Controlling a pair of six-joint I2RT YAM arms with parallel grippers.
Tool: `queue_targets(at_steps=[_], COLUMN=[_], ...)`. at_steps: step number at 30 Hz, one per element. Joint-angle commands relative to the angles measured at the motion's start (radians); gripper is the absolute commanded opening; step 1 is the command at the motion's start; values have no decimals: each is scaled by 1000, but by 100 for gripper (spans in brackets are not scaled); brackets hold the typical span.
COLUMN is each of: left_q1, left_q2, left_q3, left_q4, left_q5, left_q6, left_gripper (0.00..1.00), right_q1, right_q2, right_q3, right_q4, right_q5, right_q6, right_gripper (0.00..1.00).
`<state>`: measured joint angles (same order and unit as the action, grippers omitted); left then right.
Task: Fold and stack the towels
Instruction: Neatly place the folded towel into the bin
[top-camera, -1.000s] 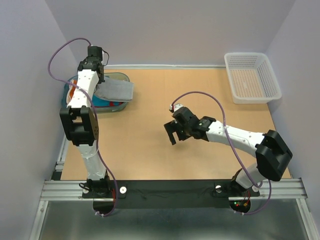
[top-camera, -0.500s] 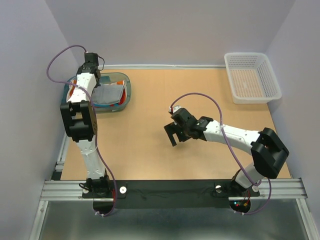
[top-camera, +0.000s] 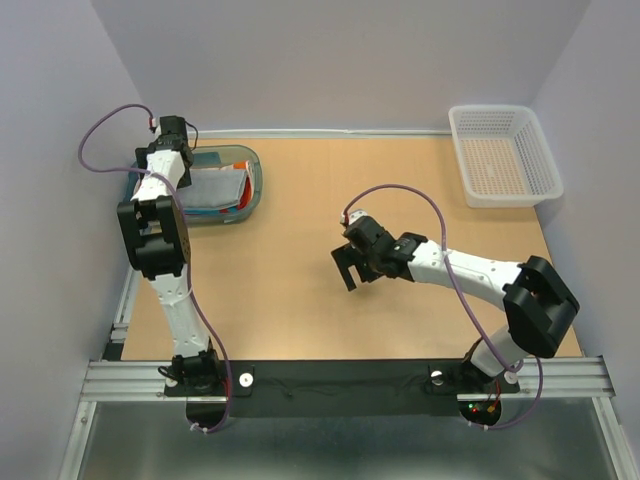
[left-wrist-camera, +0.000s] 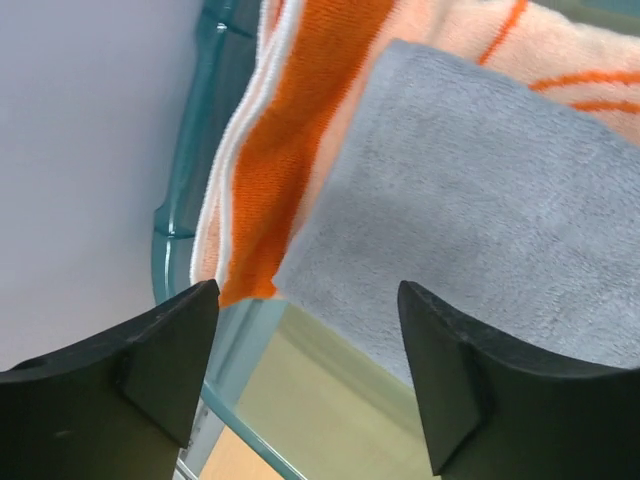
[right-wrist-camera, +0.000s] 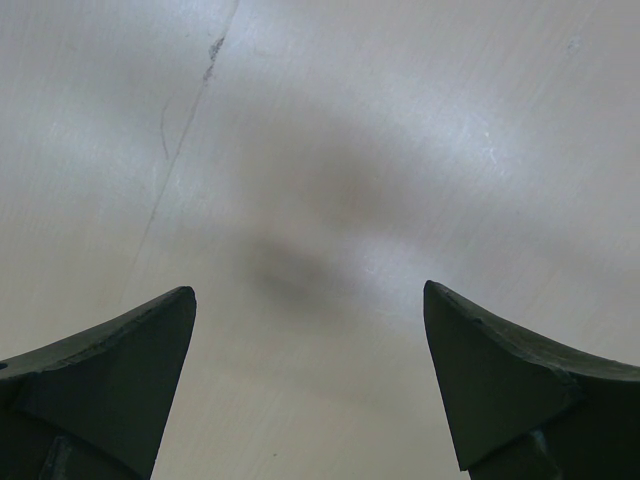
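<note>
Counted from the top view: two arms, two grippers, one teal tray (top-camera: 256, 178), one white mesh basket (top-camera: 505, 199) and one towel stack. The stack is seated inside the tray at the far-left corner of the table (top-camera: 400, 180), and the basket is set at the far-right corner, well apart. A grey towel (top-camera: 215, 184) is seen on top, with an orange edge at its right side and a teal-blue towel (top-camera: 212, 210) showing along the near side. The full towel count cannot be told from above. The left gripper (left-wrist-camera: 310, 375) is mostly hidden in the top view by its own wrist, over the tray's far-left end. It is resolved only in the left wrist view: released, jaws apart, nothing between them. Two towels are counted in that view. A corner of the grey one overlies the orange towel (left-wrist-camera: 290, 150), which has a white border and a pale field with orange lines. The tray rim is seen to the left, beside the wall. The right gripper (right-wrist-camera: 310, 390) is seen from above over mid-table, near neither container. In the right wrist view it is shown spread wide and holding nothing, with only bare table, a shadow and a faint scratch below.
</note>
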<state>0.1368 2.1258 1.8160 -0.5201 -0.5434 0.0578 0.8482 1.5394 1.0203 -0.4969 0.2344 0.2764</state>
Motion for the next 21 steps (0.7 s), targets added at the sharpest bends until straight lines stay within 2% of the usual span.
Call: queue_targets(at_steps=[1, 4, 9, 13, 15, 16, 18, 21], left_q1=[-3, -11, -37, -52, -52, -54, -55, -54], left_q2=[-92, -174, -380, -671, -783, -897, -1015, -1319], left_q3=[59, 39, -98, -336, -465, -503, -607, -738], left_q4=[-9, -8, 37, 117, 172, 184, 209, 238], left_q5=[-66, -12, 241, 449, 538, 587, 632, 611], left_q6=[-53, -108, -160, -216, -248, -265, -308, -392], left_gripper=[85, 87, 88, 88, 89, 90, 91, 95], right_q1=[-26, -93, -263, -458, -514, -558, -577, -577], right_q2=[-64, -108, -208, -314, -392, -427, -488, -672], right_q3=[52, 46, 27, 14, 6, 4, 4, 11], right_q4=[-15, -31, -40, -52, -66, -71, -81, -95], right_q5=[104, 151, 190, 200, 213, 220, 279, 315], right_q6=[15, 32, 104, 139, 147, 145, 138, 127], right_gripper=[100, 100, 100, 100, 100, 100, 100, 100])
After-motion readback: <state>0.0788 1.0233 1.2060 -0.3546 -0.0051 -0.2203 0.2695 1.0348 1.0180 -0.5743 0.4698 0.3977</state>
